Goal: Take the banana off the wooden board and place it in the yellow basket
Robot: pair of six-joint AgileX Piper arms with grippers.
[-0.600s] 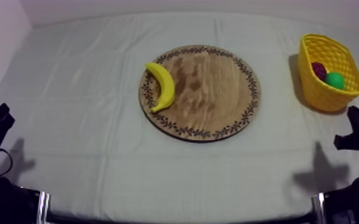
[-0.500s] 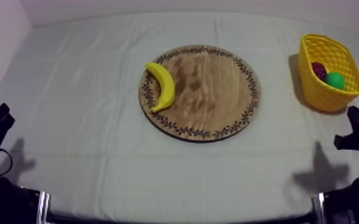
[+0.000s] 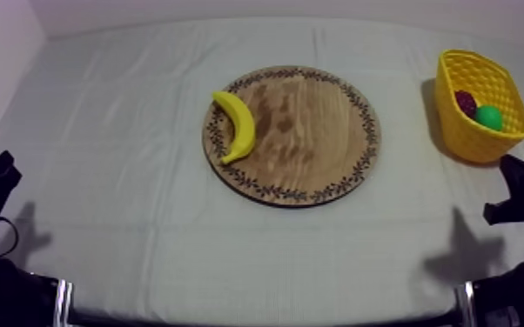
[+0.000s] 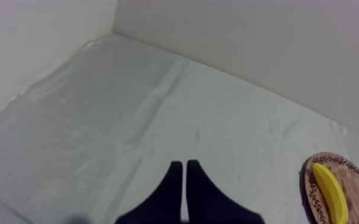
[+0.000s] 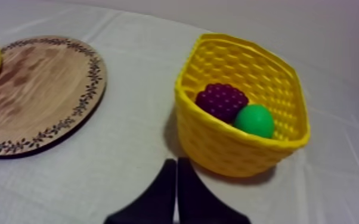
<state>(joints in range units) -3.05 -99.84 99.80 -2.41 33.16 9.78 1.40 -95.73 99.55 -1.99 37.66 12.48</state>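
Banana (image 3: 236, 127) lies untouched at the wooden board's (image 3: 318, 148) left edge, with the yellow basket (image 3: 470, 143) far right. Left gripper (image 4: 184, 165) and right gripper (image 5: 176, 162) have fingers pressed together, empty. Pickup not begun: next, one must open and reach over the banana.

The board (image 3: 309, 148) is grained wood, the banana (image 3: 239, 129) smooth plastic, the cloth (image 3: 117, 174) matt.

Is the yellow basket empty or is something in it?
Not empty. The yellow woven basket holds a purple bunch of toy grapes and a round green toy fruit, side by side.
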